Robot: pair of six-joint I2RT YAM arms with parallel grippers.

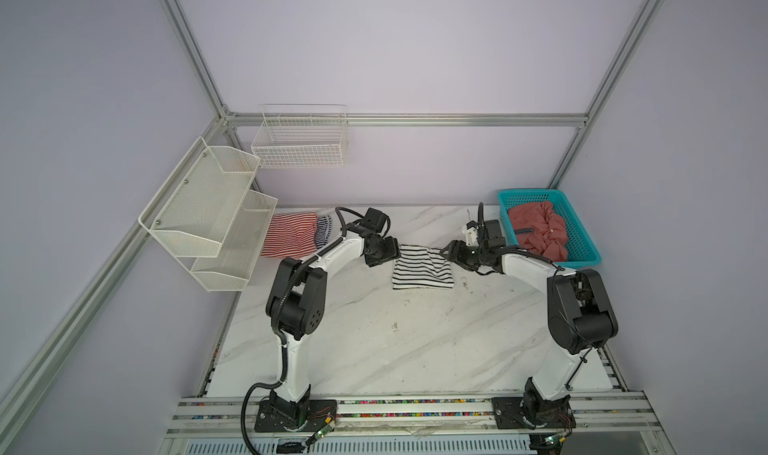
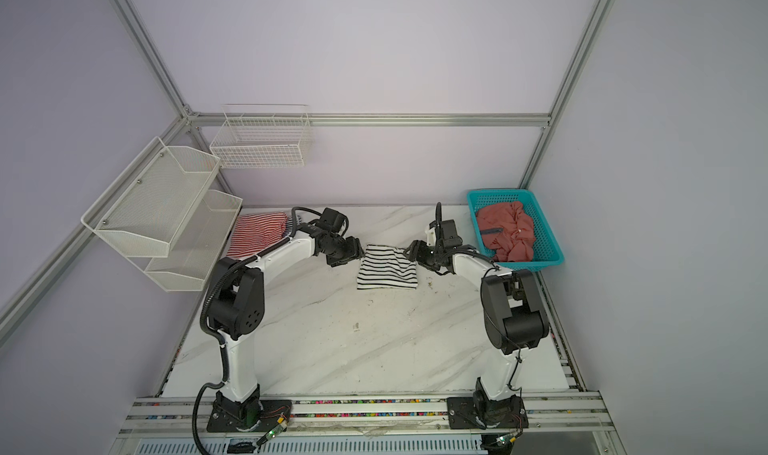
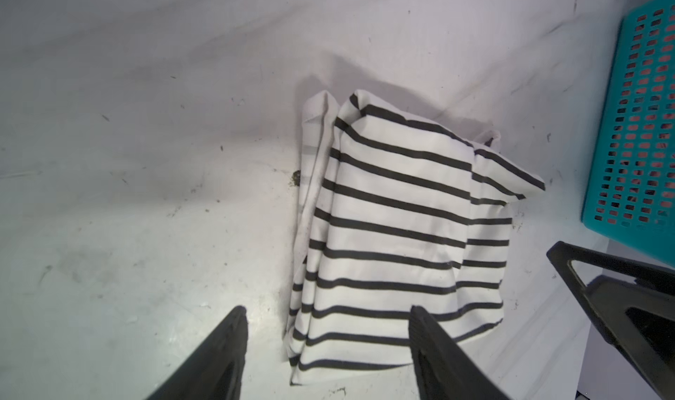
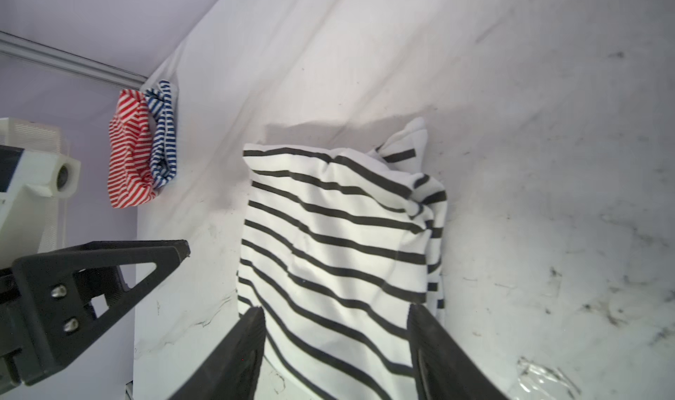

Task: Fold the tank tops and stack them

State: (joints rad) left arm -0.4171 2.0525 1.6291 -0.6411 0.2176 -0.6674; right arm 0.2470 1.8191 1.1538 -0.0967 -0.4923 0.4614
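We see the left gripper [image 3: 328, 343] and right gripper [image 4: 336, 343] with jaws spread, one at each far corner of the folded black-striped white tank top [image 1: 422, 272] on the scuffed marble-patterned tabletop [image 1: 374, 340]. The red-white striped tank top [image 1: 291, 234] and navy-white striped tank top [image 1: 324, 228] lie far left beside the mesh shelf [image 1: 208, 216]. The salmon-red tank top [image 1: 538, 230] fills the turquoise basket [image 1: 530, 192] far right, against lilac walls [image 1: 395, 58].

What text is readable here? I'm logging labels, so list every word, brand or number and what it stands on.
No readable text anywhere.
The folded white tank top with black stripes shows only stripes.
The crumpled salmon-red cloth top in the turquoise perforated plastic basket bears a small pale mark, too small to read.
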